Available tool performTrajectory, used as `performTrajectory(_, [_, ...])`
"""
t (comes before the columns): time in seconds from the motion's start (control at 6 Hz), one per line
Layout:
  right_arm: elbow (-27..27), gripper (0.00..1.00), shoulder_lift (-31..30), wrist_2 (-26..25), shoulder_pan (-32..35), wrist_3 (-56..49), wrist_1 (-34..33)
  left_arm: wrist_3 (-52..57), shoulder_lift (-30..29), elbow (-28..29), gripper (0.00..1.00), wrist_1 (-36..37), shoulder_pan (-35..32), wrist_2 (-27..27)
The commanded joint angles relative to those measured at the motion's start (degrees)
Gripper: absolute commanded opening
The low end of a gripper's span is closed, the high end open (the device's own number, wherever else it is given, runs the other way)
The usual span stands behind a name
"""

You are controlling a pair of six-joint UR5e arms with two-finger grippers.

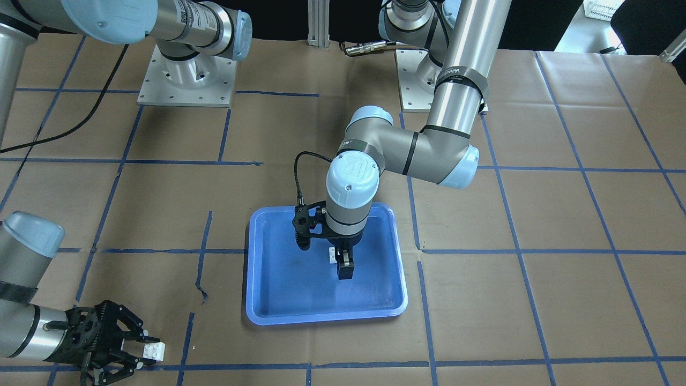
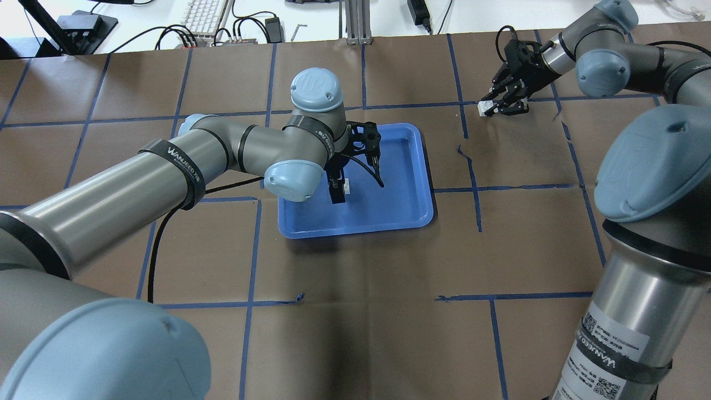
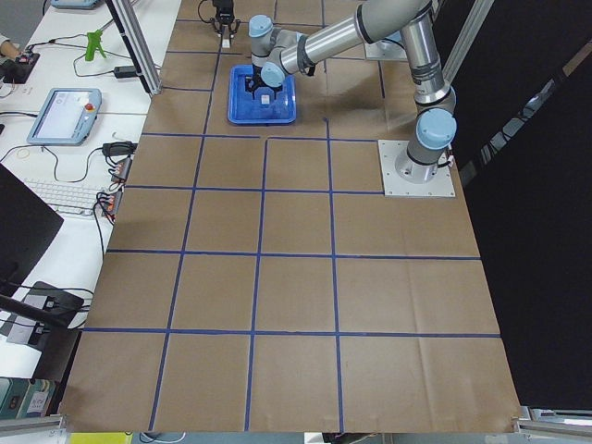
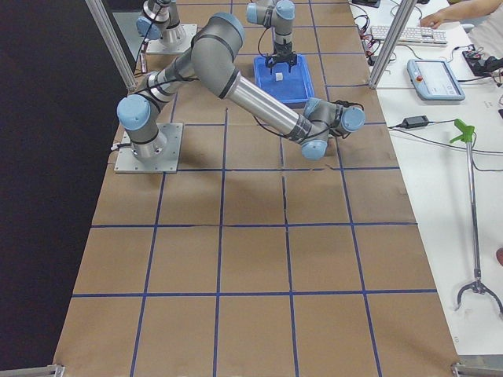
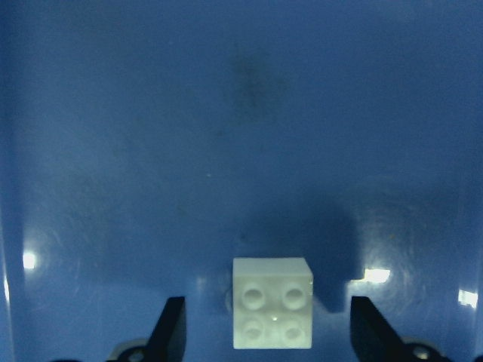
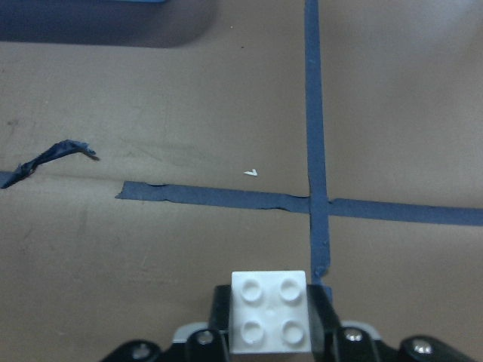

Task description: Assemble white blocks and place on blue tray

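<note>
The blue tray lies at mid-table; it also shows in the overhead view. One white block sits studs up on the tray floor. My left gripper hangs over it, open, with a gap between the block and each finger; the overhead view shows the same gripper and block. My right gripper is shut on the other white block, low over the brown paper well away from the tray. The front view shows it at the bottom left.
Brown paper with a blue tape grid covers the table. A torn piece of tape lies near the right gripper. The arm bases stand at the robot's side. Monitors, a keyboard and cables lie beyond the far edge.
</note>
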Motion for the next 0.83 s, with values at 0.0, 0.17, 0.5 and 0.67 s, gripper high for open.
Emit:
performTrajectory(0.0, [-0.63,0.17,-1.08,-0.17,0.0,0.7,-0.26,-0.07,5.56,3.54,0.99,-11.66,0.31,0.15])
performTrajectory(0.17, [-0.46,0.17,-3.27,-0.78,0.0,1.41,0.44,-0.07,9.34,6.78,0.99,-19.66,0.58,0.06])
performTrajectory(0.5, [1.38,0.17,-8.71,-0.61,0.09,2.72,2.02,-1.03,15.85,10.58,0.99,-31.21,4.07,-0.29])
performTrajectory(0.67, [5.39,0.18,-12.04,-0.17,0.35,2.91,1.94,-1.55,19.71,10.76,0.99,-36.3,5.49,-2.03])
